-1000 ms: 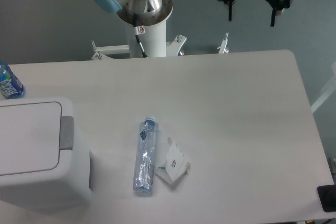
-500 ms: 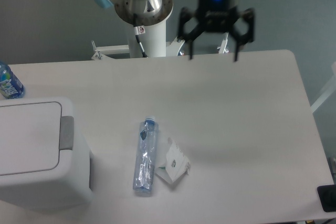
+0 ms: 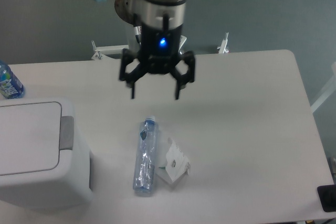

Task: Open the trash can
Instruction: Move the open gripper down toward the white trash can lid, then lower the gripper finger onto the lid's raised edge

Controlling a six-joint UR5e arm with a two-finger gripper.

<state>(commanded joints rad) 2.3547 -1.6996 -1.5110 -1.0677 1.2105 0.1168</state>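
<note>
The trash can [image 3: 37,156] is a large white boxy bin at the left front of the table. Its flat lid is down and its grey push tab [image 3: 66,132] sits on the lid's right edge. My gripper [image 3: 155,95] hangs open and empty above the middle of the table. It is well to the right of the tab and higher than it. Its two black fingers [image 3: 132,92] point down.
A crushed clear plastic bottle [image 3: 145,156] lies on the table below the gripper. Crumpled white paper [image 3: 173,165] lies just right of it. A blue-labelled bottle [image 3: 9,82] stands at the left edge behind the bin. A dark object [image 3: 327,198] is at the right front corner.
The gripper has swept from the upper right to the left and down, now over the table's middle. It stays open. The bin, bottle and paper have not moved.
</note>
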